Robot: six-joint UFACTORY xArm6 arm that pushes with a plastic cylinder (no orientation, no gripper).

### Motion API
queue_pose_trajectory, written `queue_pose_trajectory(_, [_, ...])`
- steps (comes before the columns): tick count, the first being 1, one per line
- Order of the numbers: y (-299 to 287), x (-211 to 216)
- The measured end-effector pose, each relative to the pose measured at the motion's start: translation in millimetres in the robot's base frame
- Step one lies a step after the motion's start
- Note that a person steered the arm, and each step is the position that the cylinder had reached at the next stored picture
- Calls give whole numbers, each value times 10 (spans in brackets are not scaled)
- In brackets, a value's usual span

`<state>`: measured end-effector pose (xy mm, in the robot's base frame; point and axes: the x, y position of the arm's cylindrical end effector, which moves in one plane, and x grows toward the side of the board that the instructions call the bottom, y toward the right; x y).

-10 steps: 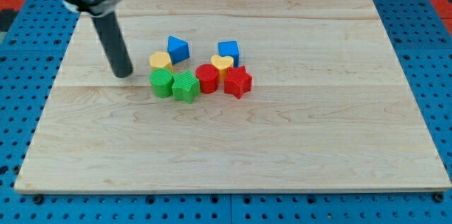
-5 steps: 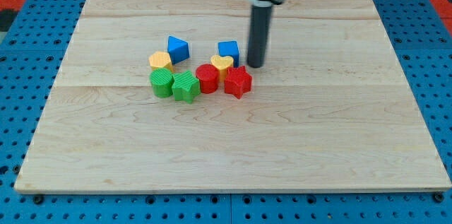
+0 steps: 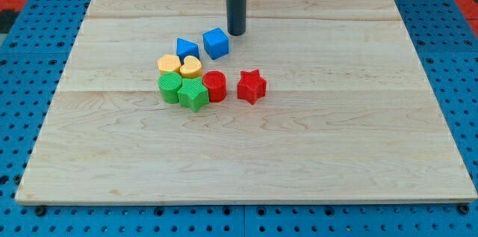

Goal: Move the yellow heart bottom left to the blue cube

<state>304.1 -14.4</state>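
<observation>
My tip carries no jaws and rests on the tabletop just to the upper right of the blue cube. The yellow heart lies beyond that cube, toward the view's lower left, so the cube stands between them.

Yellow heart lies just bottom-left of blue cube.

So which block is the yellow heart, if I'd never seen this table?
Find the cluster of blocks on the wooden board. Two yellow ones sit side by side; the yellow heart is the right one, notched on top, just below the blue cube.
</observation>
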Motion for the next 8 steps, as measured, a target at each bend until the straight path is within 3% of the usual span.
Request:
queue_pose_trajectory(1, [-483,121])
queue_pose_trajectory(2, [-496,346])
queue_pose_trajectory(4, [-6,146])
queue_pose_trajectory(5, [1057,542])
queue_pose_trajectory(6, [1369,1206])
queue_pose_trajectory(7, [1134,1545])
queue_pose_trajectory(8, [878,1529])
